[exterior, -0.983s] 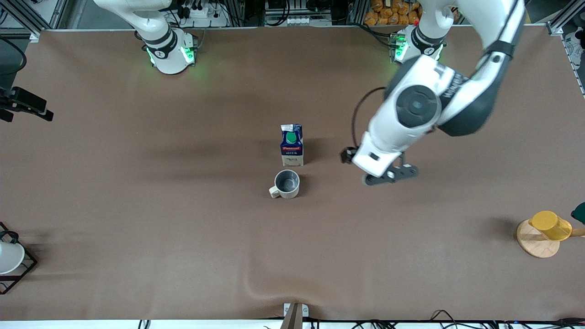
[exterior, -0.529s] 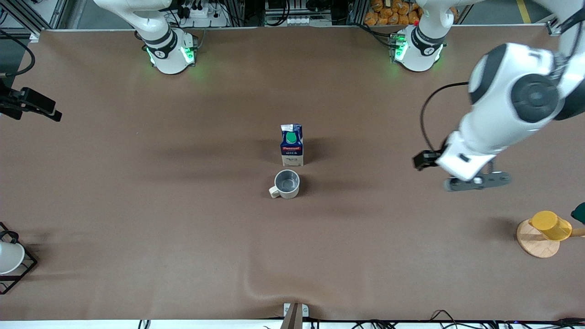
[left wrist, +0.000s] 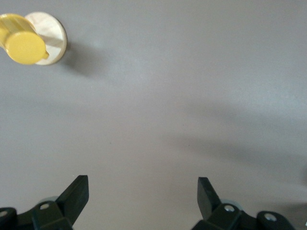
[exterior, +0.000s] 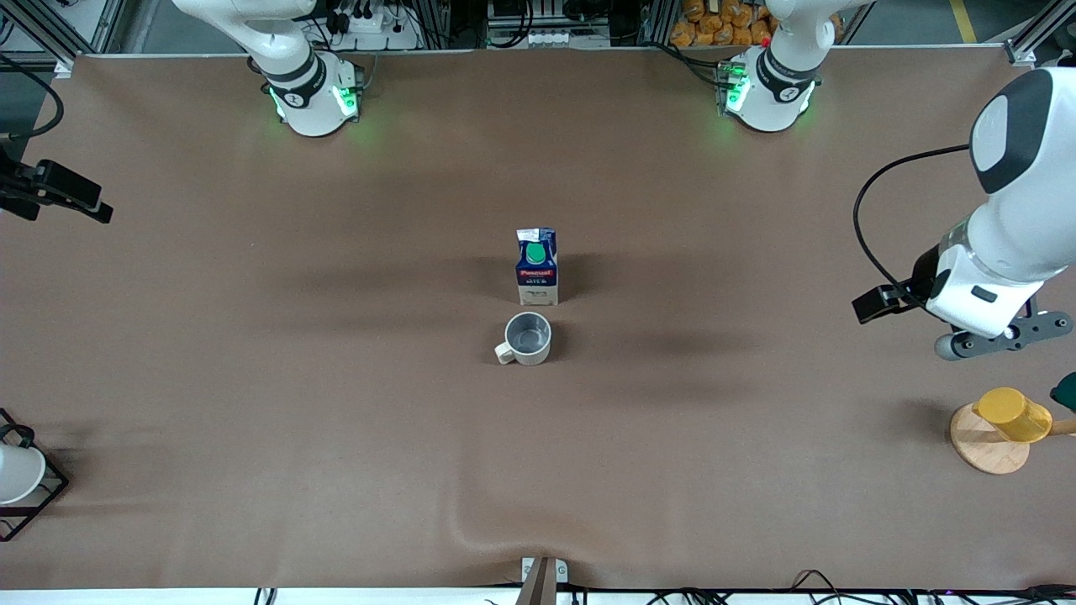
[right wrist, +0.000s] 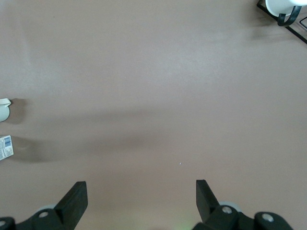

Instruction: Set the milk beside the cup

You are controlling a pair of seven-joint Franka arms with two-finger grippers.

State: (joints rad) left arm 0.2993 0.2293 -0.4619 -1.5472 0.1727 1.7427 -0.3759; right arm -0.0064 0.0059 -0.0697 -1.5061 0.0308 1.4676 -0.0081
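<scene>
The milk [exterior: 536, 267], a dark blue carton with a green cap, stands upright at the middle of the table. The cup [exterior: 528, 338], a light grey mug, stands just nearer to the front camera than the milk, with a small gap between them. My left gripper [exterior: 1004, 334] is open and empty over bare table at the left arm's end, well away from both; the left wrist view shows its gripper [left wrist: 143, 184] wide apart. My right gripper [right wrist: 141, 191] is open and empty over bare table. Edges of the cup [right wrist: 4, 109] and the milk [right wrist: 5, 146] show in the right wrist view.
A yellow cup [exterior: 1013, 413] hangs on a wooden mug stand with a round base at the left arm's end, near my left gripper. A white cup in a black wire rack [exterior: 17, 475] is at the right arm's end. A dark green object [exterior: 1066, 391] shows at the edge.
My left arm has swung from beside the milk out to the left arm's end of the table, near the yellow cup. The milk and the cup have not moved.
</scene>
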